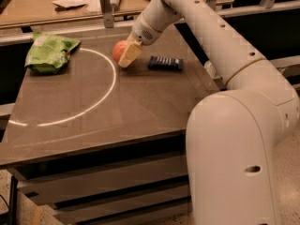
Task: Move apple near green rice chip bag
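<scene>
The reddish-orange apple (118, 50) is at the back middle of the dark table (93, 107), just right of the white arc on it. My gripper (127, 55) reaches down from the upper right and is shut on the apple; one pale yellow finger (130, 54) covers its right side. I cannot tell whether the apple rests on the table or hangs just above it. The crumpled green rice chip bag (49, 52) lies at the table's back left, about two apple widths to the left of the apple.
A flat dark blue snack bar (165, 63) lies on the table right of the gripper. My arm's large white body (234, 144) fills the right side. Behind the table is a wooden bench (56, 6) with papers and small tools.
</scene>
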Controlling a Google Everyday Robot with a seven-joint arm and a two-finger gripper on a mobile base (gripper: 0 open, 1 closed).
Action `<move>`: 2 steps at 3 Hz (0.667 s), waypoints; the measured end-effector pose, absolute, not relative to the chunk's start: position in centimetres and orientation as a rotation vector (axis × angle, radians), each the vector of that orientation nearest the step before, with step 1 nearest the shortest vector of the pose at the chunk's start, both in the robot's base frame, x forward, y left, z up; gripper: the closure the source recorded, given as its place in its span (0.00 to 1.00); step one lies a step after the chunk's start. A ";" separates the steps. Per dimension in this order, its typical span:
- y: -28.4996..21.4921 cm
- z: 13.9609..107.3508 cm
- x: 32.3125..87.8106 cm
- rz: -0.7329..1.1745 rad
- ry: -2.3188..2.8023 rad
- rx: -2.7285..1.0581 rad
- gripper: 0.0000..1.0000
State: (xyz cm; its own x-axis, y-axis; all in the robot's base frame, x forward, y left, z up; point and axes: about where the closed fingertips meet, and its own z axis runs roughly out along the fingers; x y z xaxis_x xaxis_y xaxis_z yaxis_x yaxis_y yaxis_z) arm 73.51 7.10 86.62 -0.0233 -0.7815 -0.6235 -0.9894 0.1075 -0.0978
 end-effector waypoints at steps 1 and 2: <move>10.5 89.1 73.2 0.598 1.735 -1.703 1.00; 13.8 91.3 72.6 0.649 1.658 -1.659 1.00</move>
